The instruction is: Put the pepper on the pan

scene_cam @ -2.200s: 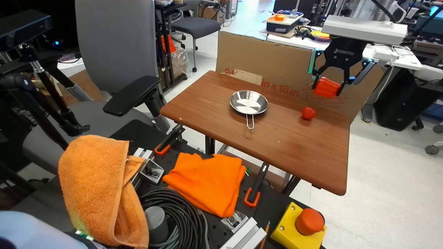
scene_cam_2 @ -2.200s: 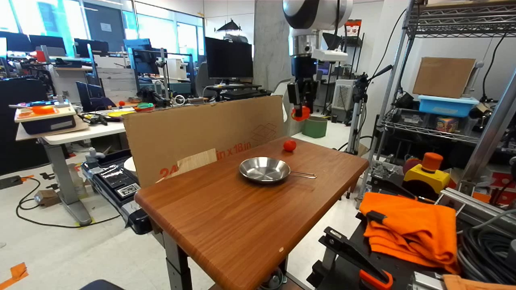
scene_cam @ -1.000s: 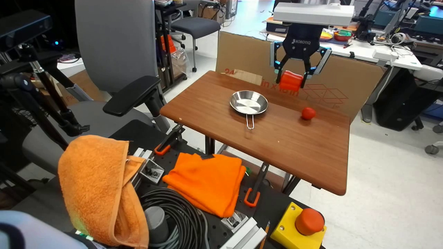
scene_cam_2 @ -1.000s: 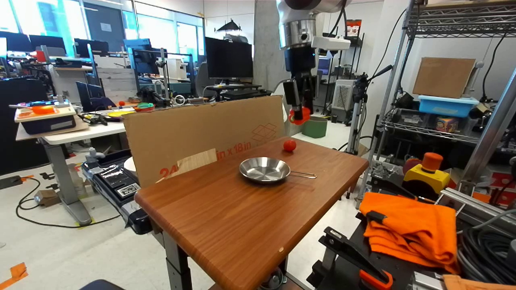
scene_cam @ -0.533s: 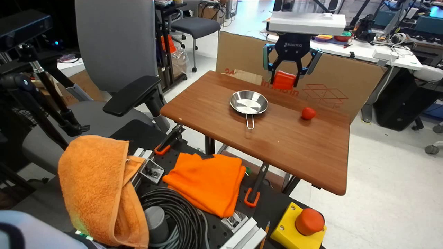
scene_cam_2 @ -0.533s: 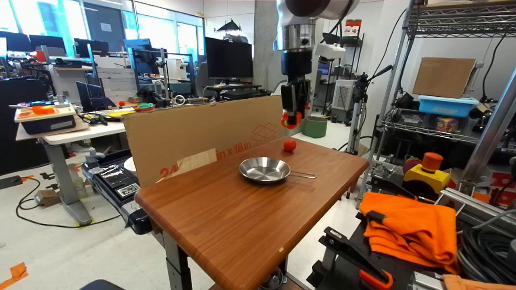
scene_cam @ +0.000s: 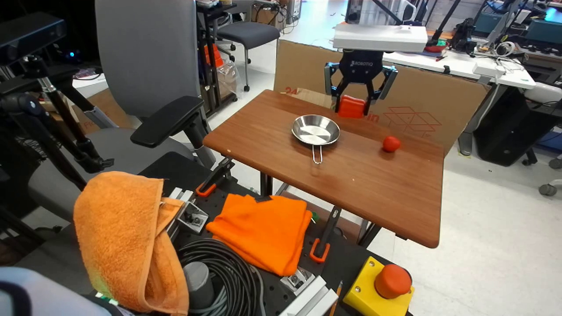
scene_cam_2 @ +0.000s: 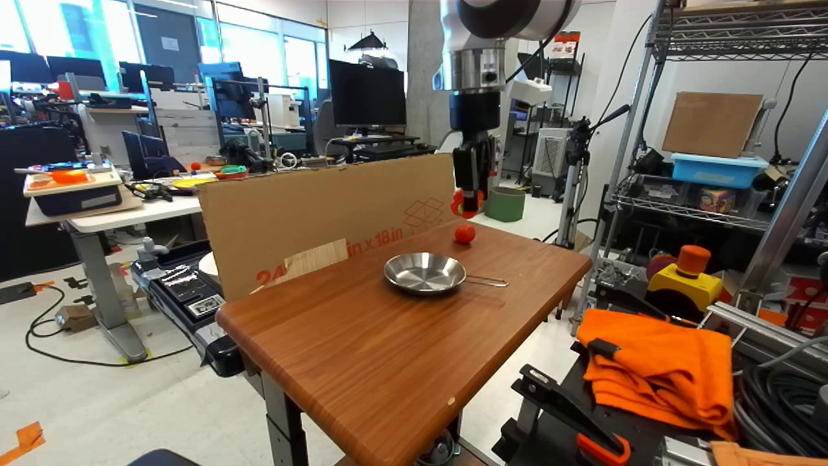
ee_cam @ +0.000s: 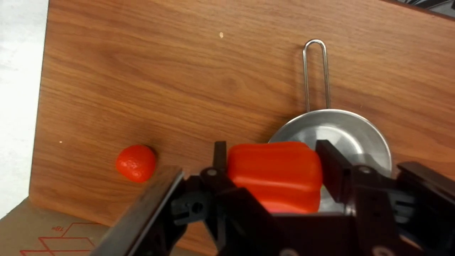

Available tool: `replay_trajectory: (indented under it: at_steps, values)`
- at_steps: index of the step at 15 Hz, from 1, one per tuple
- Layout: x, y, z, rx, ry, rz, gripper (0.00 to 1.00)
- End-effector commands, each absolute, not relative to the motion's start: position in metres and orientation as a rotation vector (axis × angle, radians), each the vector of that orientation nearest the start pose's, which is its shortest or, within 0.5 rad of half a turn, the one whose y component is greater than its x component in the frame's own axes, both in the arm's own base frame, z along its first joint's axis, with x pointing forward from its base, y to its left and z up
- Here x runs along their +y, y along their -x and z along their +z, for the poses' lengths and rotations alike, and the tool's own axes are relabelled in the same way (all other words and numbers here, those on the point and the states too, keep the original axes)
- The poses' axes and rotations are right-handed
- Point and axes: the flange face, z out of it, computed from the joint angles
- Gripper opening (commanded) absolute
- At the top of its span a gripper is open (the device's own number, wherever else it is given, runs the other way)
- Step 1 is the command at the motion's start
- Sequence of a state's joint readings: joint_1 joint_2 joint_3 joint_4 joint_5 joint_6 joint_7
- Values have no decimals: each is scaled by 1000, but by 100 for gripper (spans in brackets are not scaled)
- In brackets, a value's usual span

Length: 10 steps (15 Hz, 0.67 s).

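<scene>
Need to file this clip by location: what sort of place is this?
Most likely a robotics lab, perhaps within a shared office. What shows it: a robot arm, a yellow box with an orange-red push button, probably an emergency stop, and a large dark monitor in the background.

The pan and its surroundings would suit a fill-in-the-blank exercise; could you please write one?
The gripper holds the orange-red toy pepper between its fingers, which number ____.
In the wrist view, the small rounded red object lies to the ____ of the pepper.
In that view, the wire handle of the metal pan points toward the ____ of the picture.
Missing words: two; left; top.
</scene>
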<state>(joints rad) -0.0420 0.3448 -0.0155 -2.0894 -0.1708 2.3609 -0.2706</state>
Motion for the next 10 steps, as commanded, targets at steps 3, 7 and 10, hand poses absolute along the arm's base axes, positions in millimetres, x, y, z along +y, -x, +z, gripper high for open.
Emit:
replay_trajectory:
  at_steps: [3,7,10]
  values:
    - [-11,-564,255,-678,3231,154,38]
    - [7,-563,254,-791,3210,170,38]
    - [17,-561,256,-873,3153,145,38]
